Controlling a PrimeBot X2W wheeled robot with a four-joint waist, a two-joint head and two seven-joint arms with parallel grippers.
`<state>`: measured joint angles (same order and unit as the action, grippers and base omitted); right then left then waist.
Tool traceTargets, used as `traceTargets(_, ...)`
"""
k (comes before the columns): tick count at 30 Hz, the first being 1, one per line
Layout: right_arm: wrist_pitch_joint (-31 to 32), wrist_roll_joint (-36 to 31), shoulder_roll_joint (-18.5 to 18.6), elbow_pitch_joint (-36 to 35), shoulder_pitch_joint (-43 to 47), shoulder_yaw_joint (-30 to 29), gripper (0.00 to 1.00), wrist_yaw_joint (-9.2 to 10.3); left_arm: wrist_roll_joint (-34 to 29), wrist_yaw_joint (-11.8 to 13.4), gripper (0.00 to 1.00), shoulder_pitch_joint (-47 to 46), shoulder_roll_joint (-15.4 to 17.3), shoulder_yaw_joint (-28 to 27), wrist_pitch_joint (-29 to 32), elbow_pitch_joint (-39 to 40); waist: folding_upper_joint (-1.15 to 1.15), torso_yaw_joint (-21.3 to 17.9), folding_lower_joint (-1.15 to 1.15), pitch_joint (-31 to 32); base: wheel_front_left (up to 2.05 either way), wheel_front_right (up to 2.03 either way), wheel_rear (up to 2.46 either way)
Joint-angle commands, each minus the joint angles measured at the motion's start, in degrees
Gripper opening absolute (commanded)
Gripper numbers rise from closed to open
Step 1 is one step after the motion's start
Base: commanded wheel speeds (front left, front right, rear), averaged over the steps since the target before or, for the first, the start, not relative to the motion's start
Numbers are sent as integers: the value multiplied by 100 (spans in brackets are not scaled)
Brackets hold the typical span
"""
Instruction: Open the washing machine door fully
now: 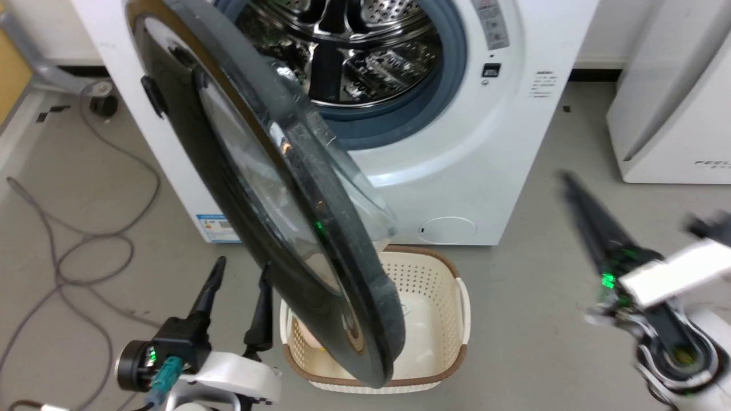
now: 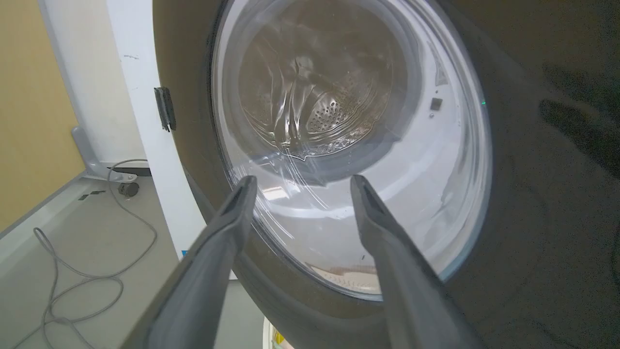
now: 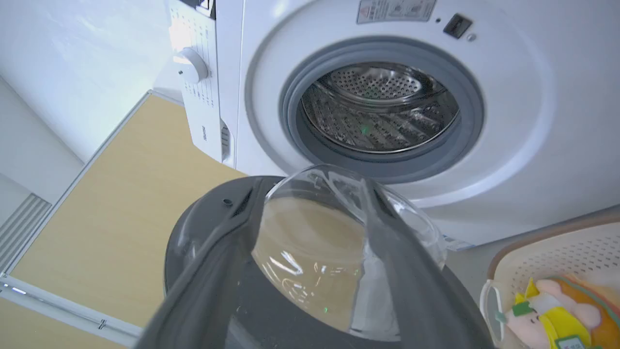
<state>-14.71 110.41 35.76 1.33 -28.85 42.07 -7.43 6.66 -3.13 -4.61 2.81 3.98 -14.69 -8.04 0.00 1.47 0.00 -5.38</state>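
Note:
The white washing machine (image 1: 514,142) stands ahead with its steel drum (image 1: 354,51) exposed. Its round glossy black door (image 1: 257,171) is swung roughly halfway out, hinged on the left, its edge turned toward me and the glass bowl facing right. My left gripper (image 1: 243,274) is open at the lower left, close to the door's outer face; in the left wrist view its fingers (image 2: 232,218) point at the window (image 2: 348,121). My right gripper (image 1: 568,182) is blurred, well right of the door and apart from it. The right wrist view shows it open (image 3: 312,191), aimed at the glass bowl (image 3: 310,252).
A cream laundry basket (image 1: 451,274) sits on the floor under the door, with a plush toy (image 3: 547,310) inside. Grey cables (image 1: 85,240) loop over the floor at the left near a caster (image 1: 104,104). A white appliance (image 1: 674,114) stands at the right.

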Motion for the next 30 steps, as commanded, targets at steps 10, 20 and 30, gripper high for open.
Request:
traceTargets(10, -28, -4003, -1785, 1238, 2198, -2981, 100, -6, -25, 31, 100, 133, 12, -203, -30, 14, 0, -367, 0, 109, 0, 0, 0)
traceTargets(20, 9, -8944, -3159, 611, 2573, -4845, 100, -6, -21, 37, 100, 170, 11, -271, -30, -29, 0, -358, 0, 162, 0, 0, 0)
traceTargets(30, 795, -10507, -3286, -179, 2942, -4588, 100, -6, -49, 26, 100, 165, 10, -234, -30, -116, 0, -220, 0, 105, 0, 0, 0)
